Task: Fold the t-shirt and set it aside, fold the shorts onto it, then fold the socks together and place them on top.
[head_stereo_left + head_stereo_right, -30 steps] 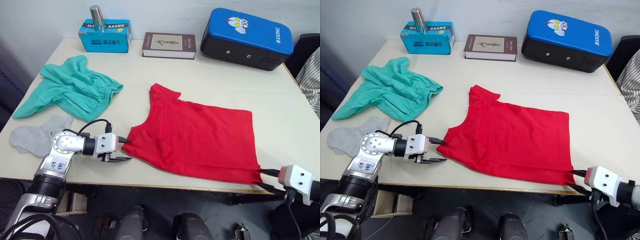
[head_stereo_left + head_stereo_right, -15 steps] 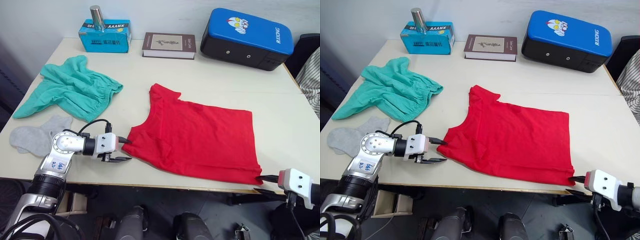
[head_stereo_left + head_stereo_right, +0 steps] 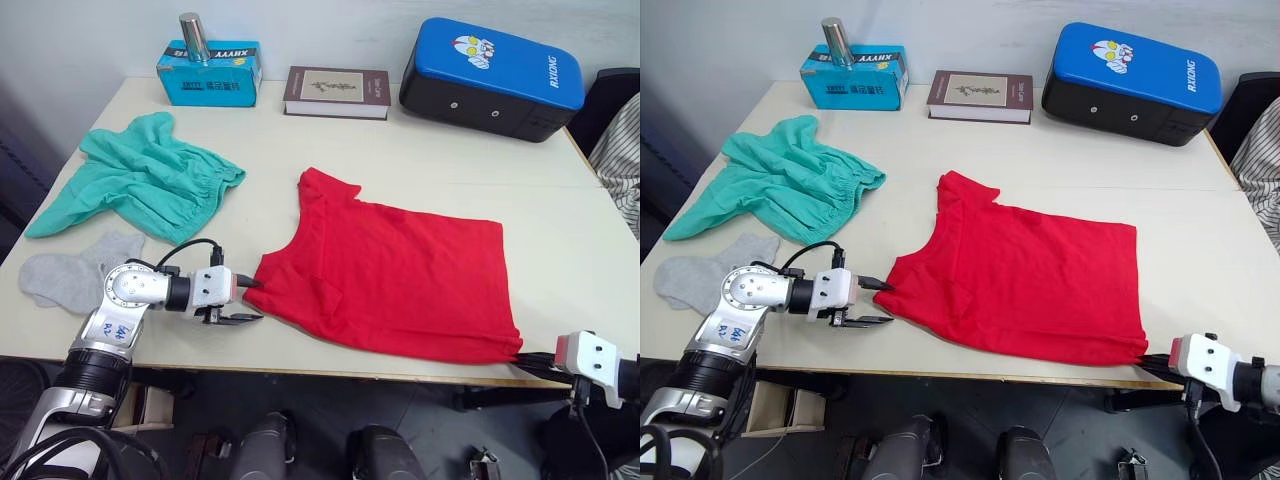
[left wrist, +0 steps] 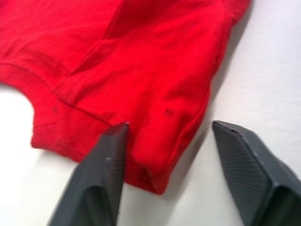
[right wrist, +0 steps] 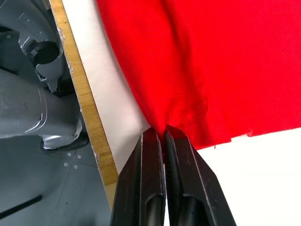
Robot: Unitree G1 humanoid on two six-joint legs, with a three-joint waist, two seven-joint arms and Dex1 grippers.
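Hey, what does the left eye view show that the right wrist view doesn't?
The left eye view alone shows the shorts, the socks, a teal box, a book, a blue case, and the left hand open at the shirt's near left corner. The right wrist view alone shows the right hand up close, its fingers shut on the shirt's hem, plus the table's wooden edge from the side. Both share the t-shirt lying on the table.

shorts (image 3: 140, 183) & socks (image 3: 72, 275) left of t-shirt (image 3: 395, 275)
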